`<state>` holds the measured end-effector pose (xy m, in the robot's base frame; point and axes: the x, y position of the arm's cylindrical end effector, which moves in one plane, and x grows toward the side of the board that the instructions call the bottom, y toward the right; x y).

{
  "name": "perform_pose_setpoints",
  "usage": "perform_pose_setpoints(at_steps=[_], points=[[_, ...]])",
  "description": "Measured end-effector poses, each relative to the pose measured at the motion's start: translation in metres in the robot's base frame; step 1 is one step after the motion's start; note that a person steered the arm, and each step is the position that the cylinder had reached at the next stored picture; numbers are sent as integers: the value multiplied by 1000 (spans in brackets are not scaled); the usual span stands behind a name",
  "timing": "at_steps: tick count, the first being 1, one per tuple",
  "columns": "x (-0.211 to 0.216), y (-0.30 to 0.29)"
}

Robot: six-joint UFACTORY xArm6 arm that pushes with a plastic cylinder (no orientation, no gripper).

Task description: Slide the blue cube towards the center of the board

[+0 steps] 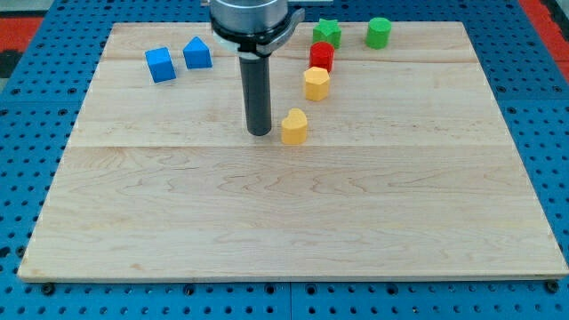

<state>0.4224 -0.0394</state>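
Blue cube (160, 65) looks light, rigid, likely slides easily on the surface (293, 222). No pincer fitted; our tip (260, 133) stands well right of it. We should push its upper-left face.

1. The wooden board (293, 222) lies on a blue perforated table (18, 178).
2. My tip (260, 133) rests on the board, near its middle and slightly toward the view's top.
3. A yellow heart-shaped block (294, 127) sits just right of my tip, close but apart from it.
4. A yellow hexagonal block (316, 84) lies up and right of my tip, touching a red cylinder (322, 56) above it.
5. A green star-shaped block (327, 33) sits just above the red cylinder; a green cylinder (379, 33) stands farther right.
6. The blue cube (160, 65) lies well left of my tip, toward the view's top.
7. A blue pointed block (197, 53) sits just right of the cube.
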Motion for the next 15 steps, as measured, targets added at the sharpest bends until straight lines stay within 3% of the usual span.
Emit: perform_pose_setpoints(at_steps=[1,3,4,5,7,8,9,10,11,12,13,15], points=[[8,9],[8,81],[12,13],[-34,-47],[-88,-227],[-149,-213],[-141,-163],[-83,-129],[-61,-114],[-94,-139],[-118,-122],[-34,-71]])
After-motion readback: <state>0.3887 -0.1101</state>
